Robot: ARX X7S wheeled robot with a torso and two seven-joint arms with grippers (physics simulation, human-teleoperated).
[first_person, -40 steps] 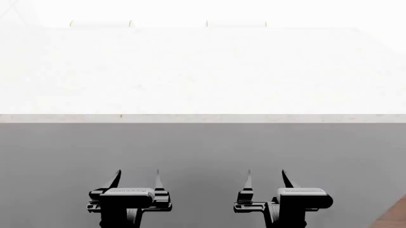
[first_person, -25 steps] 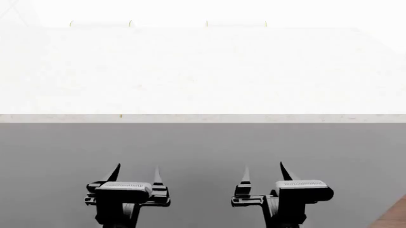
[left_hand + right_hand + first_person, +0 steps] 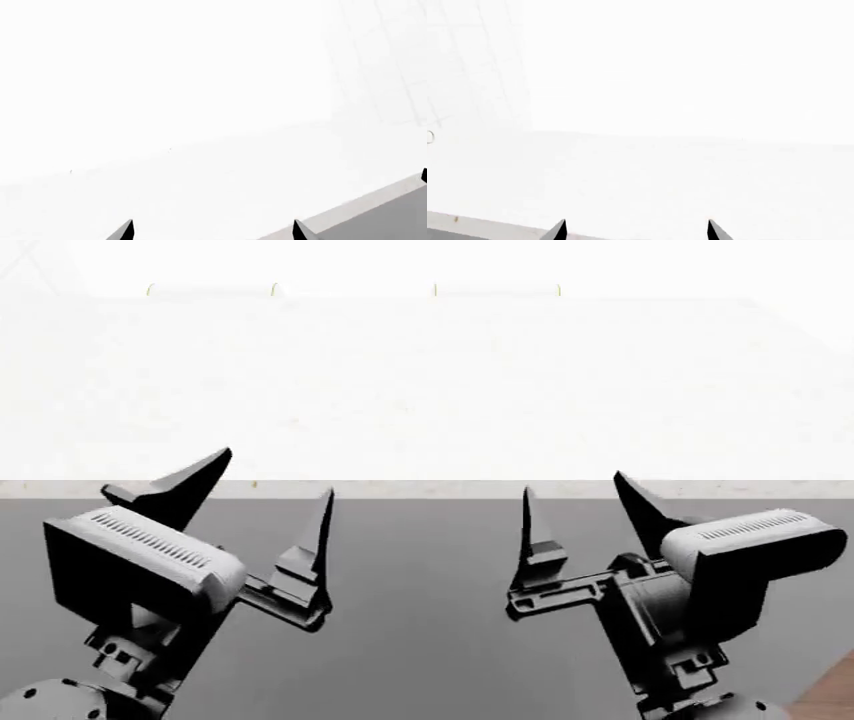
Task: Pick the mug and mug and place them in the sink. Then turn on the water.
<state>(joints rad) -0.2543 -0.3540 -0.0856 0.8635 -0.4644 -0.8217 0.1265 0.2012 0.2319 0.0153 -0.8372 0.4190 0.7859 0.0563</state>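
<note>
Hanging low and nearest in the head view, the left pincer (image 3: pixel 274 495) and the right pincer (image 3: pixel 577 502) both stand wide apart and hold nothing, each with a pale ribbed housing behind its dark pointed fingers. The left one sits toward the left of that view and the right one toward the right, with a clear gap of grey panel (image 3: pixel 427 580) between them. Their fingertips reach up to about the front lip of the counter (image 3: pixel 427 390), a very bright, washed-out white slab whose pale edge runs straight across the view. A strip of brown floor (image 3: pixel 830 695) shows at the lower right corner. In the left wrist view only two dark fingertips (image 3: pixel 127 231) show, spread wide, over the white surface and a grey corner. The right wrist view shows much the same, its two tips (image 3: pixel 558 230) wide apart above the counter edge. Neither mug nor the sink can be made out in any view. At the far back of the counter, faint yellowish marks (image 3: pixel 274 290) are too washed out to identify.
</note>
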